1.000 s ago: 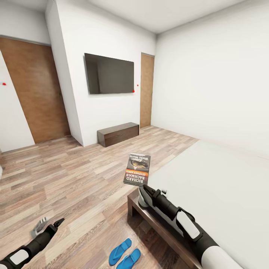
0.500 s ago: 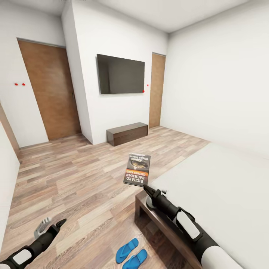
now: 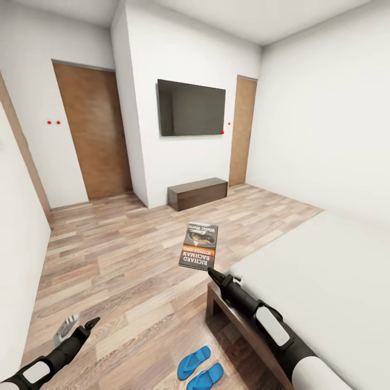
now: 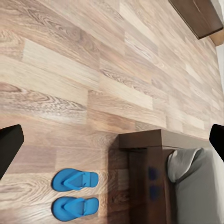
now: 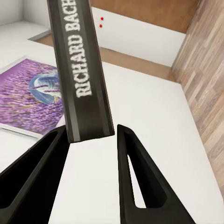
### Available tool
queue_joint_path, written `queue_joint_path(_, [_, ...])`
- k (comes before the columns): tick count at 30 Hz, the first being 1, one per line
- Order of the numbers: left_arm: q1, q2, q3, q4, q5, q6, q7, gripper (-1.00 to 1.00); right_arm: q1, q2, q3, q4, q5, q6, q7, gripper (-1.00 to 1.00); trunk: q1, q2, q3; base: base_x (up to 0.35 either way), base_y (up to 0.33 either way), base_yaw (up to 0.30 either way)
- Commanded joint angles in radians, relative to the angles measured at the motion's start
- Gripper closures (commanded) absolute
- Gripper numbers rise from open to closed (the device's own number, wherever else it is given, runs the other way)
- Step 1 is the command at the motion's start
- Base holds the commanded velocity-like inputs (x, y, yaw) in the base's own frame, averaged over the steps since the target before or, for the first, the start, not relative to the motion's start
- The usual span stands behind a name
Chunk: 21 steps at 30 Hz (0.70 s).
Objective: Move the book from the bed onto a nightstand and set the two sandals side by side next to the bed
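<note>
- The bedroom floor is light wood plank, between white walls with two brown doors; a dark television hangs on the far wall above a long low bench.
- The bed, with a grey mattress on a dark frame, runs off the head view's right and lower edges; only its near foot corner is seen whole.
- The right arm reaches up from the lower right, over that bed corner. Its right gripper carries the book in the air above the floor, just off the mattress edge.
- In the right wrist view the book's dark spine, lettered "RICHARD BACH" before it is cut off, stands between the two black jaws, which are closed to a narrow gap on its lower end.
- Behind it in that view is a purple lavender picture, partly hidden by the spine.
- The two sandals, bright blue, lie side by side on the floor just beside the bed's foot corner, close together; the left wrist view shows them parallel.
- The left gripper hangs low over bare floor, jaws spread wide and holding nothing.
</note>
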Motion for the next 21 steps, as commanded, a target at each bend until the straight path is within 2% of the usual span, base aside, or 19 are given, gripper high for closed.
queue_joint_path(1, [0.0, -0.003, 0.008, 0.0, 0.003, 0.01, -0.003, -1.0, -0.001, -0.001, 0.002, 0.0, -0.014, 0.008, 0.0, 1.0, 0.0, -0.001, -0.001, 0.0, 0.0, 0.179])
queue_joint_path(6, [0.0, -0.016, 0.008, 0.0, 0.002, 0.01, -0.003, -1.0, -0.001, -0.001, 0.001, 0.0, -0.014, 0.008, 0.0, 1.0, 0.0, -0.001, -0.001, 0.0, 0.0, 0.179])
queue_joint_path(21, [0.0, -0.023, 0.008, 0.0, 0.002, 0.01, -0.001, -1.0, 0.0, -0.001, 0.002, 0.0, -0.014, 0.008, 0.0, 1.0, 0.0, -0.001, -0.001, 0.0, 0.0, 0.179])
